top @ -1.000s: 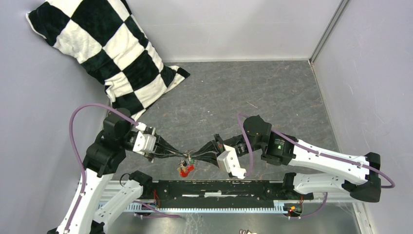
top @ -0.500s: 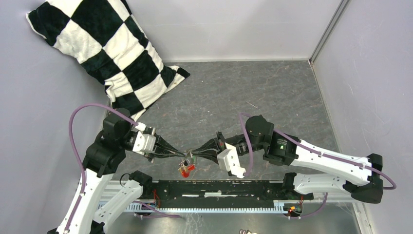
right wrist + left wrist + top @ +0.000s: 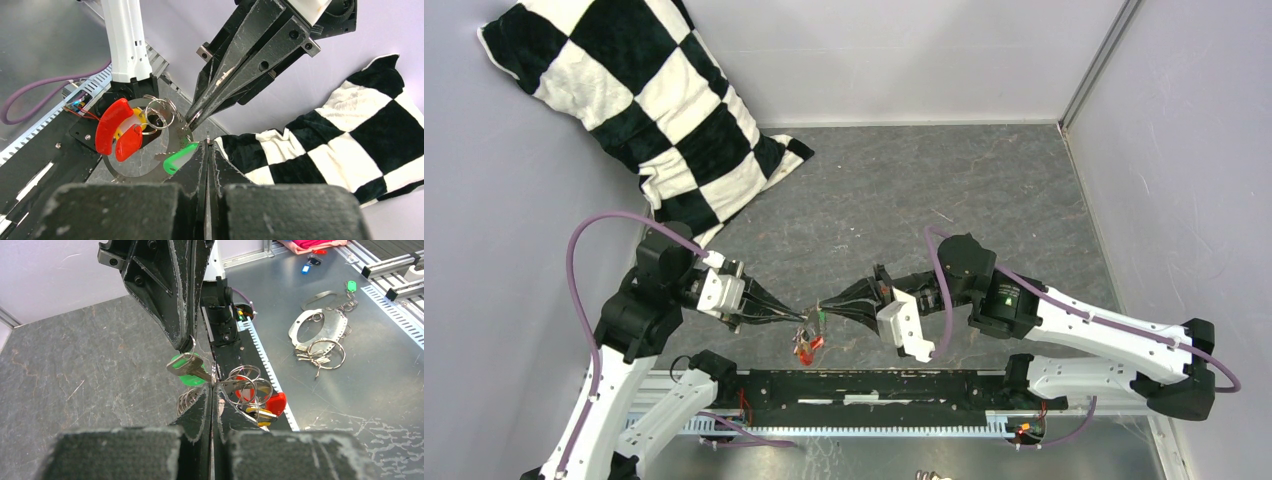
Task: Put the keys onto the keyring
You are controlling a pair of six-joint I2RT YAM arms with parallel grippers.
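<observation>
Above the table's front edge my left gripper (image 3: 805, 319) and right gripper (image 3: 824, 312) meet tip to tip, both shut. In the left wrist view the left gripper (image 3: 212, 386) pinches the thin wire of the keyring (image 3: 250, 385). Below the keyring hang the red strap (image 3: 276, 402), a red key (image 3: 243, 392) and a yellow key (image 3: 260, 415). The right gripper (image 3: 207, 145) holds the green key (image 3: 180, 157) at its tip; its grip point is hidden. The green key (image 3: 187, 372) touches the ring wire beside the left fingertips.
A black-and-white checked pillow (image 3: 644, 110) leans in the back left corner. A black metal rail (image 3: 874, 385) runs along the front edge just under the hanging bunch. Spare rings and a metal plate (image 3: 320, 330) lie on the steel bench beyond it. Grey walls close three sides.
The right arm has shifted a little to the right and its wrist has risen slightly. The hanging red bunch has swung a bit right. Both grippers stay shut.
</observation>
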